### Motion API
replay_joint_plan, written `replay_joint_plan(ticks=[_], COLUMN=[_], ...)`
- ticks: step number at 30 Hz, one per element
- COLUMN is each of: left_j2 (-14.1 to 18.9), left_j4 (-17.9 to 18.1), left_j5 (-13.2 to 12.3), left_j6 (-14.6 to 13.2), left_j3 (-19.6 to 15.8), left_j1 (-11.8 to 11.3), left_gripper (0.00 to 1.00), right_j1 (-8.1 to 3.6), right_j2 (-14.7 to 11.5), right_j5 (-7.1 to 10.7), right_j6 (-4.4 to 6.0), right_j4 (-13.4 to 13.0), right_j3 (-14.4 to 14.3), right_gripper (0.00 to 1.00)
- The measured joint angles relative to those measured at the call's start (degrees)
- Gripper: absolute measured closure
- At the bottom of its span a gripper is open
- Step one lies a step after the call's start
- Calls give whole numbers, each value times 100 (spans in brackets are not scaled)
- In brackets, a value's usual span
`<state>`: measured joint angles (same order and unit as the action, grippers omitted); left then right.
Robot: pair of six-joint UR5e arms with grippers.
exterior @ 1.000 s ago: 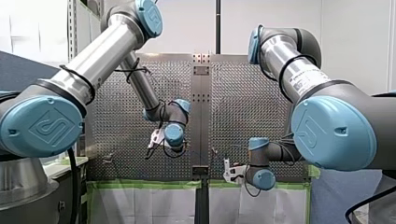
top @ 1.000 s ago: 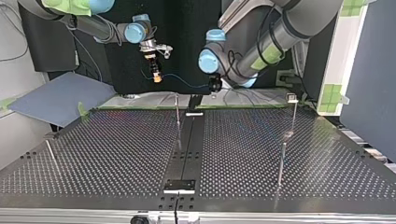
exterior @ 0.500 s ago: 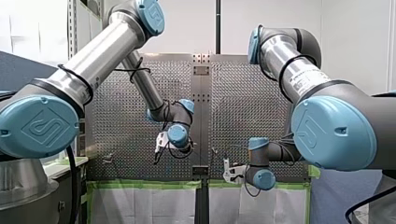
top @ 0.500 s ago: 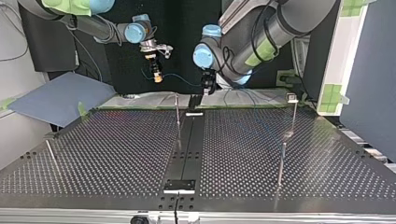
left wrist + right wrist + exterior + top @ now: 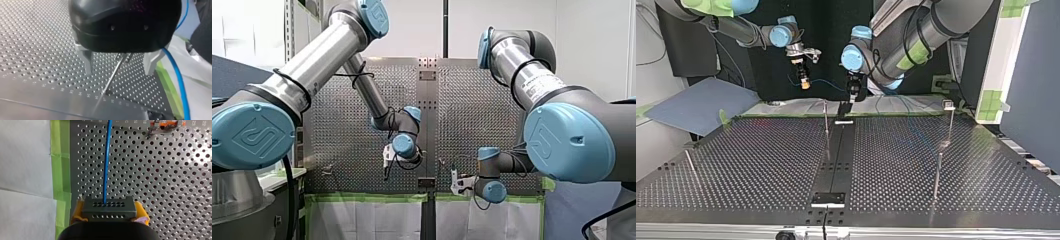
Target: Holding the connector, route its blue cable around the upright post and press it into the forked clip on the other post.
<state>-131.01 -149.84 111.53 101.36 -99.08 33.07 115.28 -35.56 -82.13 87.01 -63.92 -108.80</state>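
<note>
**Right gripper clamps the connector; left gripper open about a post**

The perforated metal table (image 5: 761, 160) lies under both arms. My left arm's black gripper (image 5: 118, 72) has its jaws spread wide and holds nothing. A thin upright metal post (image 5: 113, 75) shows between its fingers, touching neither. My right arm's gripper (image 5: 109, 216) pinches the dark grey rectangular connector (image 5: 109, 207) between yellow pads (image 5: 77, 212). The thin blue cable (image 5: 107, 162) runs straight ahead from the connector and passes just outside one left finger.
</note>
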Motion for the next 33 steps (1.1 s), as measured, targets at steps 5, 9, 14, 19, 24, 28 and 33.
replay_joint_plan(ticks=[5, 9, 14, 19, 24, 28, 33], left_j2=[-156, -340, -527, -579, -751, -929, -1015], left_j4=[34, 182, 354, 457, 530, 667, 773], left_j5=[-42, -98, -119, -123, -93, -25, 9], left_j6=[206, 321, 475, 528, 563, 568, 576], left_j3=[8, 6, 7, 8, 36, 45, 70], left_j1=[13, 24, 24, 26, 32, 33, 34], left_gripper=[2, 2, 2, 2, 2, 2, 2], right_j1=[-18, -46, -54, -53, -62, -75, -93], right_j2=[0, 0, 0, 0, 0, 0, 0], right_j5=[17, 47, 221, 449, 682, 797, 826], right_j6=[-58, -74, -67, -64, -63, -66, -68], right_j4=[36, 44, 49, 65, 62, 63, 63], right_j3=[1, 2, 24, 64, 85, 96, 97], right_gripper=[100, 100, 100, 100, 100, 100, 100])
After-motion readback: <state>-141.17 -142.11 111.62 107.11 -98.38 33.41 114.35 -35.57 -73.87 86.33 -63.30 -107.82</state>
